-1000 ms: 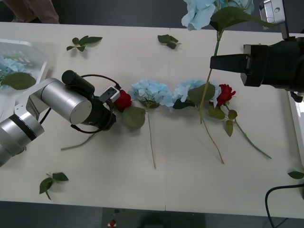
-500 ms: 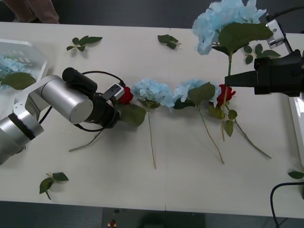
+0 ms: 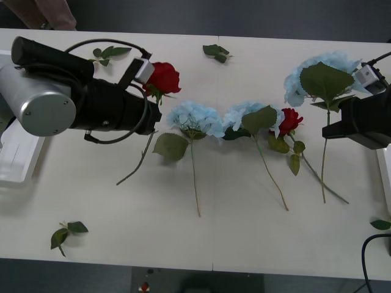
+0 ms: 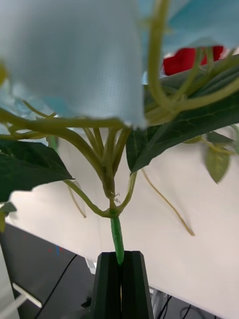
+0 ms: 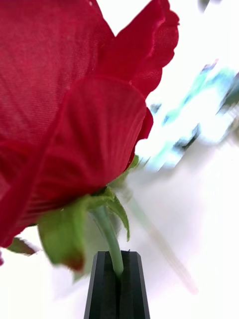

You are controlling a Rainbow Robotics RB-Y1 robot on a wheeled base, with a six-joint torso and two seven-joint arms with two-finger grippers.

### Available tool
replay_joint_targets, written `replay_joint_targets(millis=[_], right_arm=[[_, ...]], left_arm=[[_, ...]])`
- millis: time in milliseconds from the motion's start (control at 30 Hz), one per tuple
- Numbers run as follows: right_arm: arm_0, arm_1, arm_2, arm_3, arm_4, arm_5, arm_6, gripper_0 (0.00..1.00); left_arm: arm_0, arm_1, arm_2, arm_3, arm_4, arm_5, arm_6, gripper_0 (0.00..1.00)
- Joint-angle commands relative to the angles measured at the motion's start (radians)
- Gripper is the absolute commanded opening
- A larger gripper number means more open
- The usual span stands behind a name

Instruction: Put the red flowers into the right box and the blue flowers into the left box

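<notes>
Over the table [image 3: 122,213] each gripper was clamped on a stem, the left gripper [image 5: 117,271] lifting a red rose [image 3: 162,77] at ten o'clock, the right gripper [image 4: 119,264] a blue flower [image 3: 317,76] at two o'clock, so both seemingly needed carrying across to opposite boxes.

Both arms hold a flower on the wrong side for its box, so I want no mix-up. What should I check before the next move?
1. Left gripper shut on the red rose stem: ok.
2. Right gripper shut on the blue flower stem: ok.
3. Rose lifted off the table: ok, its stem hangs free.
4. Left box near the rose, but red goes right: not ok.
5. Right box edge beside the blue flower, but blue goes left: not ok.
6. Free space in the right box: cannot tell.
</notes>
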Motion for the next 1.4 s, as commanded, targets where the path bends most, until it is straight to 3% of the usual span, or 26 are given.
replay_joint_targets(millis=[33, 200, 233, 300, 333, 367, 400, 800, 1400], right_arm=[[-0.007, -0.028, -0.015, -0.019, 0.067, 0.002, -0.089, 0.00], [-0.007, -0.031, -0.015, -0.019, 0.110, 0.002, -0.094, 0.00], [-0.007, -0.031, -0.013, -0.019, 0.113, 0.002, -0.094, 0.04], [-0.007, -0.031, -0.015, -0.019, 0.118, 0.002, -0.091, 0.26], [-0.007, -0.031, -0.015, -0.021, 0.121, 0.002, -0.091, 0.50], [-0.007, -0.031, -0.015, -0.021, 0.124, 0.002, -0.089, 0.83], [-0.007, -0.031, -0.015, -0.021, 0.127, 0.002, -0.088, 1.00], [-0.007, -0.031, -0.016, -0.067, 0.095, 0.002, -0.066, 1.00], [-0.012, -0.024, -0.062, -0.053, -0.459, -0.201, 0.202, 1.00]], left_arm=[[-0.042, 0.006, 0.080, -0.053, 0.054, -0.064, 0.140, 0.00], [-0.070, -0.006, 0.114, -0.068, 0.057, -0.179, 0.275, 0.00], [-0.078, -0.009, 0.114, -0.067, 0.054, -0.191, 0.297, 0.00], [-0.095, -0.021, 0.115, -0.067, 0.048, -0.211, 0.343, 0.00], [-0.104, -0.032, 0.118, -0.065, 0.045, -0.222, 0.366, 0.00], [-0.113, -0.047, 0.123, -0.062, 0.039, -0.230, 0.392, 0.00], [-0.121, -0.064, 0.131, -0.058, 0.033, -0.231, 0.415, 0.00], [-0.170, -0.291, 0.147, -0.032, -0.173, -0.233, 0.588, 0.00], [-0.260, -0.658, 0.146, 0.126, -0.415, -0.273, 0.654, 0.00]])
